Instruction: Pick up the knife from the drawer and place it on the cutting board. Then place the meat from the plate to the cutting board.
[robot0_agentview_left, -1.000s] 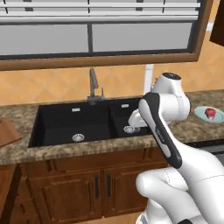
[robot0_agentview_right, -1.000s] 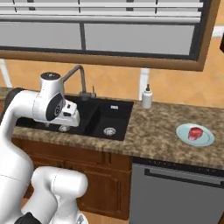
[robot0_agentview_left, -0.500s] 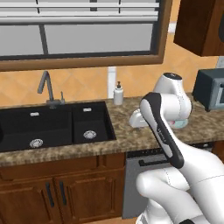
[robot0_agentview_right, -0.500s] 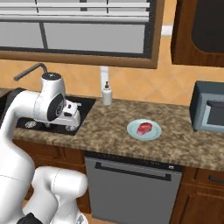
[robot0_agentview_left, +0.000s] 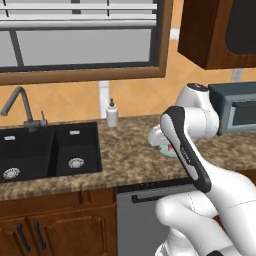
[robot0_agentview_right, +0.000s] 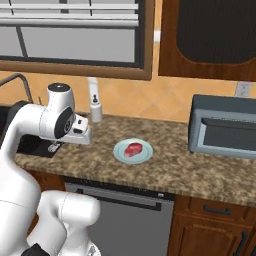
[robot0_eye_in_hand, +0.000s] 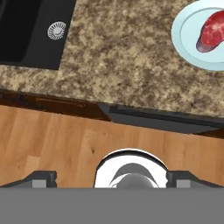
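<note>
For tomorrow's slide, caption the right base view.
Raw meat rests on a pale plate beside the microwave.

Black sink (robot0_agentview_left: 45, 150), soap bottle (robot0_agentview_left: 112, 113), microwave (robot0_agentview_right: 223, 126)

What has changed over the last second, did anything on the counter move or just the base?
The base drove right along the counter: the sink slid toward the left of both base views, and the microwave came in. The meat still lies on the plate, untouched. The gripper stays open and empty, arm still tucked.
</note>
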